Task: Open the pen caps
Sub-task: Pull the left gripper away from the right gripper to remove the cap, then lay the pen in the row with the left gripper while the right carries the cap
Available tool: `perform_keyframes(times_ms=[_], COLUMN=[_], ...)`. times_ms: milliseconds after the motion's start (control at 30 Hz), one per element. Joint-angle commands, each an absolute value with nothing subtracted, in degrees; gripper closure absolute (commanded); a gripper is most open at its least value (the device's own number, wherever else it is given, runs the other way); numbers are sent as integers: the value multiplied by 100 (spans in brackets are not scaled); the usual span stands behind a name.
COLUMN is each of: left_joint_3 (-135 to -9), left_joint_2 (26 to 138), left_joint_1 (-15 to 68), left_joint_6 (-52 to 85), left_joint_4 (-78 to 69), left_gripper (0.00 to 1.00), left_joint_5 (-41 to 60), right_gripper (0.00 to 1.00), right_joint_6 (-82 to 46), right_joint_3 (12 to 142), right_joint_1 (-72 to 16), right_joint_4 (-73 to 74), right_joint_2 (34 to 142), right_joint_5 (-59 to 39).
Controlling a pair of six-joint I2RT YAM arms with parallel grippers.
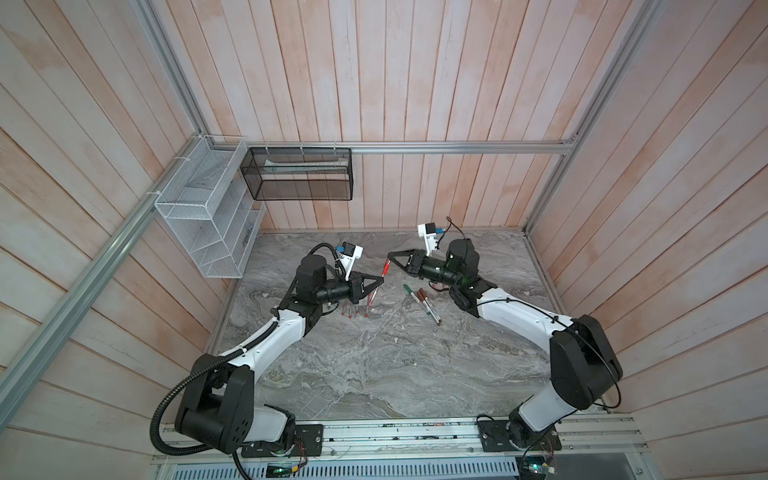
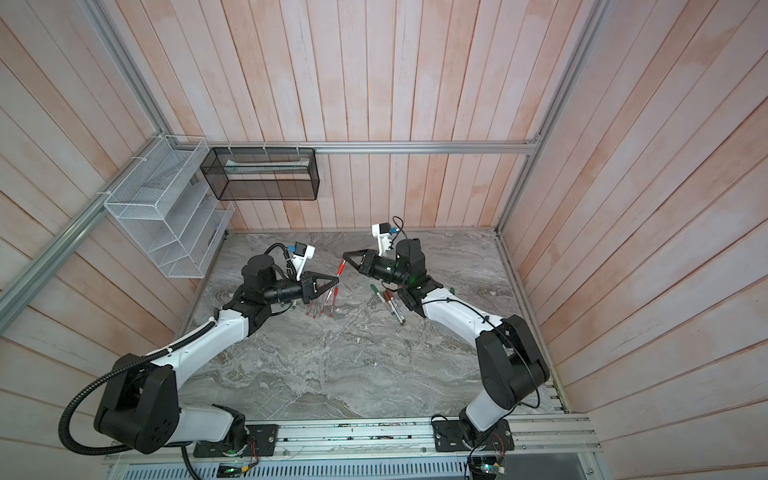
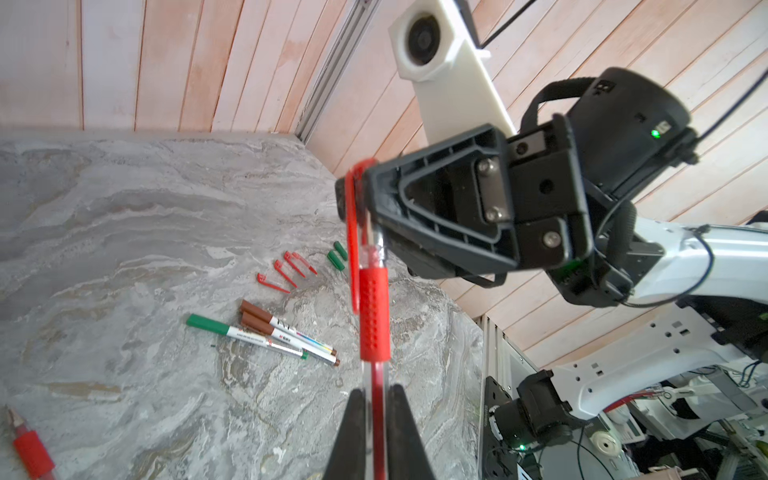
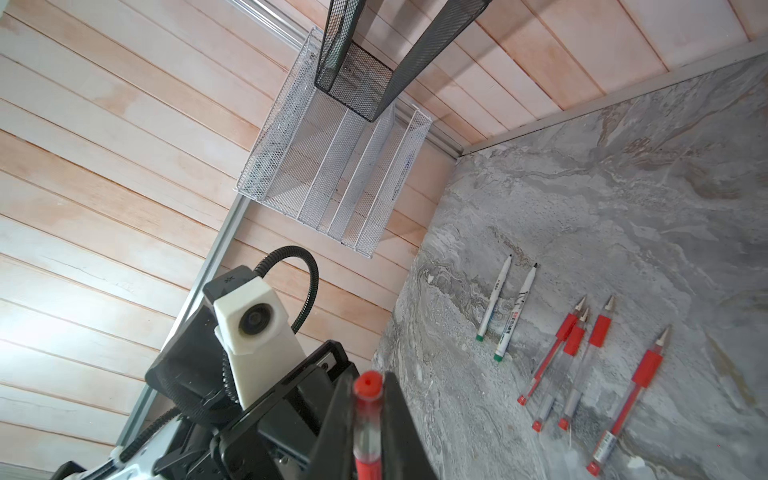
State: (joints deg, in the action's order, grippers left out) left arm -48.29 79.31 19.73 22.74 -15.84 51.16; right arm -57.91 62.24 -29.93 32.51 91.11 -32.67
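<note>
A red pen (image 1: 380, 278) hangs slanted above the table between my two grippers. My left gripper (image 3: 376, 390) (image 1: 380, 280) is shut on its clear barrel, below the red grip sleeve (image 3: 374, 316). My right gripper (image 4: 368, 380) (image 1: 390, 255) is shut on the pen cap (image 4: 368, 384), which sits over the pen's tip end; its red clip (image 3: 353, 257) runs along the pen. On the table lie several loose red pen caps (image 3: 286, 274) and two green ones (image 3: 336, 255). Three markers (image 3: 257, 328) (image 1: 422, 297) there wear green and brown caps.
Several uncapped red pens (image 4: 582, 353) (image 1: 357, 309) and two uncapped white markers (image 4: 507, 307) lie under and beside my left gripper. A white wire basket (image 1: 203, 208) and a black mesh basket (image 1: 299, 174) hang on the walls at the back left.
</note>
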Motion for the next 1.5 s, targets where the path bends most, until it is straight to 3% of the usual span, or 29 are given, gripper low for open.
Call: perform_keyframes(times_ms=[0,367,633,1000,1467], left_joint_3=[-4426,-4484,-5040,-5552,-6364], left_joint_2=[7716,7880,8397,9231,10415], left_joint_1=[2210,2318,2320,2424,2551], left_joint_6=[2021,2015,2297,3080,3161], left_joint_4=[-1237,-1318,-783,-238,585], left_gripper=[100,100,100,100,100], left_joint_5=[5722,5525,4625,3167,2385], right_gripper=[100,100,100,100,100], right_joint_6=[-6142,-5835,-4835,-4399,-4164], right_joint_3=[6211,5163,4988,4187,4084], right_joint_1=[-2083,-1522,-1218,-921,-782], right_joint_4=[4087,3626,1977,959,192], right_joint_2=[8364,7312,6342,5045,4590], right_joint_5=[-2451,-2497,-2483,-2324,-2486])
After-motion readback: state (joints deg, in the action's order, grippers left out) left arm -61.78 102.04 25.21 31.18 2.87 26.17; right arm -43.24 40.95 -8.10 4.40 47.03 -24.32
